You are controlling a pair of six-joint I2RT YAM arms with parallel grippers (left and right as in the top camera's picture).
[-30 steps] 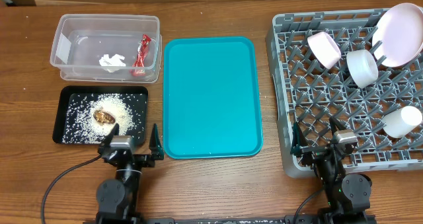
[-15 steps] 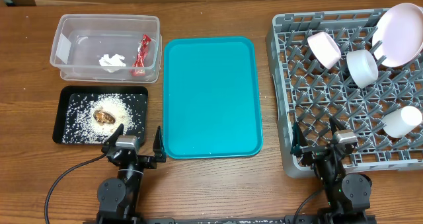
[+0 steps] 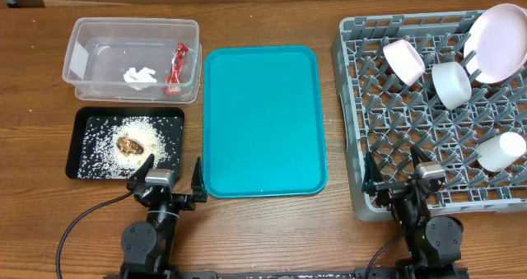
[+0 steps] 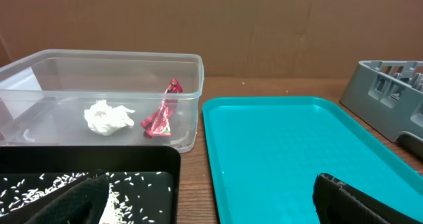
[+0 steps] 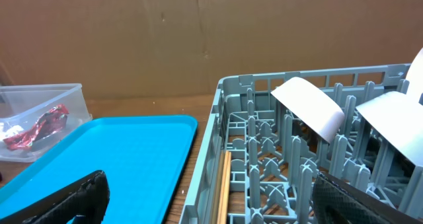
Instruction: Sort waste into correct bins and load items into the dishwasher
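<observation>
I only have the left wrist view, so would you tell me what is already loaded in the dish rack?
Observer: Overhead shows a plate, two bowls and a cup in the dish rack.
Operator: Thank you. Is any cutlery in there too?
Observer: Yes, the right wrist view shows chopsticks lying just inside the rack's wall nearest the teal tray.
Operator: And where did the food scraps end up?
Observer: Overhead, a brown food lump sits amid rice grains on the black tray.
</observation>
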